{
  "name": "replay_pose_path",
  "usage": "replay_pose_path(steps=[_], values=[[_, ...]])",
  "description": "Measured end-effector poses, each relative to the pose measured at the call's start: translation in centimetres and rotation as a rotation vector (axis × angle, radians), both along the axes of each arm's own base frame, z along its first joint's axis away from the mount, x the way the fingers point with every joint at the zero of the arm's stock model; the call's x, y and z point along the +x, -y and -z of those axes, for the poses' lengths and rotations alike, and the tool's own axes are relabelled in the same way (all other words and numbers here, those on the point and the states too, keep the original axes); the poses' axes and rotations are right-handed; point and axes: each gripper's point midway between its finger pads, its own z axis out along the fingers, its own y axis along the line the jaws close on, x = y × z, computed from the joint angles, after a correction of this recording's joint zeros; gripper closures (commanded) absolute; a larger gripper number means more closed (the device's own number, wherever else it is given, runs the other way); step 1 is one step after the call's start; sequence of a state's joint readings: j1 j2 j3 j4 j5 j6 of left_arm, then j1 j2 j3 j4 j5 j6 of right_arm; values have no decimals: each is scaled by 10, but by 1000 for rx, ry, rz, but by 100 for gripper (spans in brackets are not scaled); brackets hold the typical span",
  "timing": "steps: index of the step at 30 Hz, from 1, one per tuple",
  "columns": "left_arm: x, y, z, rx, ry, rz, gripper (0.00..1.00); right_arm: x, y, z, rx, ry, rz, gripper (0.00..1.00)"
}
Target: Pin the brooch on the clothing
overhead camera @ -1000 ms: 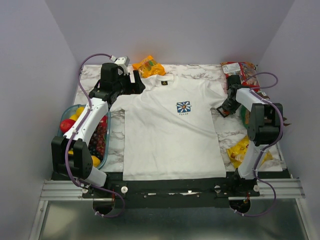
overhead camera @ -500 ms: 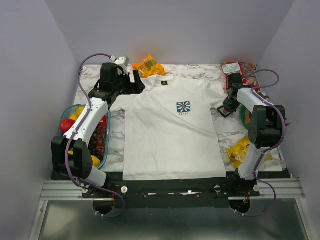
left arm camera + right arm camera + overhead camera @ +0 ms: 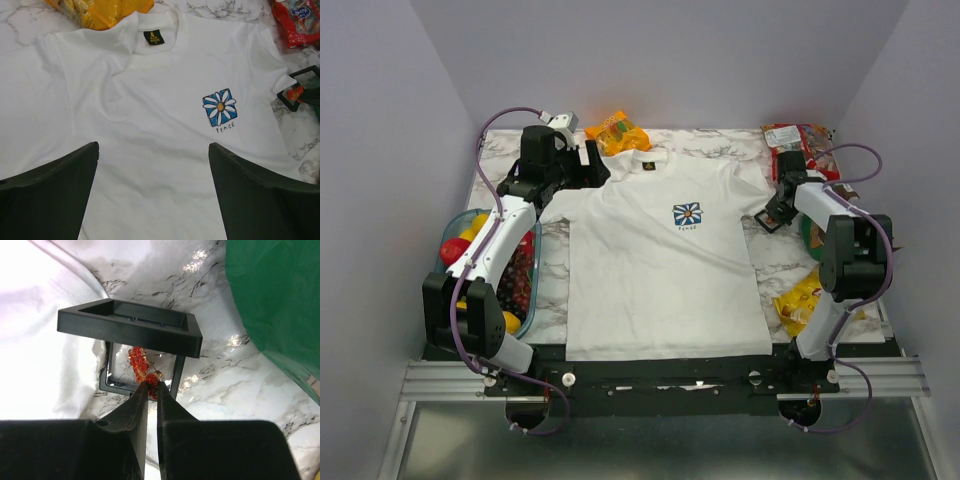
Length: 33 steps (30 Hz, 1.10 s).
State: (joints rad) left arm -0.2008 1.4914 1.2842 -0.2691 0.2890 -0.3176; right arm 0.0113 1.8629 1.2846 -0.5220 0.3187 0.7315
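Observation:
The white T-shirt [image 3: 660, 260] lies flat on the marble table, its blue-and-white daisy print [image 3: 687, 214] on the chest; it also fills the left wrist view [image 3: 150, 100]. The orange-red brooch [image 3: 142, 369] lies in an open black frame box [image 3: 130, 327] beside the shirt's right sleeve, also seen in the left wrist view [image 3: 296, 93]. My right gripper [image 3: 153, 386] is shut on the brooch's near end inside the box. My left gripper [image 3: 152, 150] is open and empty, hovering over the shirt near its left shoulder [image 3: 582, 170].
An orange snack bag [image 3: 616, 131] lies behind the collar. A red snack bag [image 3: 798, 140] sits at the back right, a green object [image 3: 280, 305] right of the box, a yellow bag [image 3: 800, 300] front right. A glass bowl of fruit [image 3: 485, 270] stands at the left.
My right arm has shifted slightly at the box beside the sleeve. The left arm and the shirt have not moved.

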Motion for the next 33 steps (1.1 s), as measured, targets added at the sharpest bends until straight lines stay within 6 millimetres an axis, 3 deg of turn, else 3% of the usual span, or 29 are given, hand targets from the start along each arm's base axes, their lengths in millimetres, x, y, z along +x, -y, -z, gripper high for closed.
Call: replay_pose_path(steps=[12, 20, 33], values=[[2, -2, -1, -2, 5, -6, 1, 12, -7, -10, 48, 80, 16, 99], [1, 0, -3, -11, 9, 7, 1, 11, -8, -13, 48, 85, 10, 99], [-3, 16, -4, -62, 37, 95, 2, 7, -18, -56, 35, 150, -38, 99]])
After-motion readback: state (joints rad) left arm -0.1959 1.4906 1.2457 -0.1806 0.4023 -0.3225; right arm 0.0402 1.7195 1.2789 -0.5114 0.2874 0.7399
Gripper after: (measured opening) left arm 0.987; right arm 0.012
